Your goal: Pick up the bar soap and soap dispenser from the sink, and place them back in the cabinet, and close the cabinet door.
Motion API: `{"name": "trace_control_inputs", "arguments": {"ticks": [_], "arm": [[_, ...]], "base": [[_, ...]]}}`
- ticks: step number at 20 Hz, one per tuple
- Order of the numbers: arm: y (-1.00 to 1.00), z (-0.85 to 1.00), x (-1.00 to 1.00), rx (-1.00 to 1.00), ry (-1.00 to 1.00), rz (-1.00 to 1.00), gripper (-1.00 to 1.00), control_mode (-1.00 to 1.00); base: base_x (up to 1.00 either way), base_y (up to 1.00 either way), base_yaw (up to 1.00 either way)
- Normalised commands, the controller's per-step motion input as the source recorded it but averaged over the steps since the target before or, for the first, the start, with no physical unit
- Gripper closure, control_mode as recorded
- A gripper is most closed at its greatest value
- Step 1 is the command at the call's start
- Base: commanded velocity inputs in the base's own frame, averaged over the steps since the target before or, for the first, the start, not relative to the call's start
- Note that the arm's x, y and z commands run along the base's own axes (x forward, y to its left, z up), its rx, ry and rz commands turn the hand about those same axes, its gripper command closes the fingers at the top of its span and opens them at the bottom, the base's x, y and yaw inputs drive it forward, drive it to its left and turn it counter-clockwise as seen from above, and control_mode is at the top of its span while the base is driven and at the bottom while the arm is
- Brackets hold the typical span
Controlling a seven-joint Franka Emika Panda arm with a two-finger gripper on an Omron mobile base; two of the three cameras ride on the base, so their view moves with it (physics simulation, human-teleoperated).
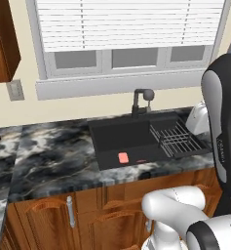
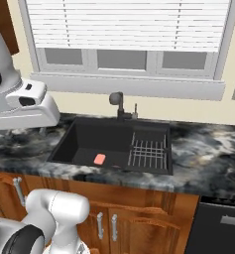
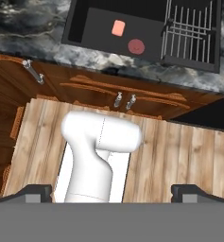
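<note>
A small flat salmon-pink bar soap (image 1: 123, 157) lay on the floor of the large black rectangular sink (image 1: 118, 132), left of its wire rack section (image 1: 178, 138), with a darker red round piece (image 3: 136, 46) just beside it. The sink sat in a dark marbled bench (image 1: 48, 156). The tool (image 3: 111, 193) hung high above, fingertips (image 3: 35, 193) spread wide, grasping nothing.

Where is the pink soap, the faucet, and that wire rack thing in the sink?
bar soap (image 1: 123, 157), left base view, middle of its flat top.
faucet (image 2: 117, 99), right base view, on its dark head.
wire rack (image 3: 189, 33), hand view, on the bars near its middle.
</note>
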Motion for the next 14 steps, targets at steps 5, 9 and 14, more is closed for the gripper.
{"name": "trace_control_inputs", "arguments": {"ticks": [5,9,14], "arm": [[0.00,0.00,0.00,0.00,0.00,0.00,-1.00,1.00],[0.00,0.00,0.00,0.00,0.00,0.00,-1.00,1.00],[0.00,0.00,0.00,0.00,0.00,0.00,-1.00,1.00]], "base": [[0.24,0.11,-0.02],[0.34,0.00,-0.01],[0.48,0.07,-0.02]]}}
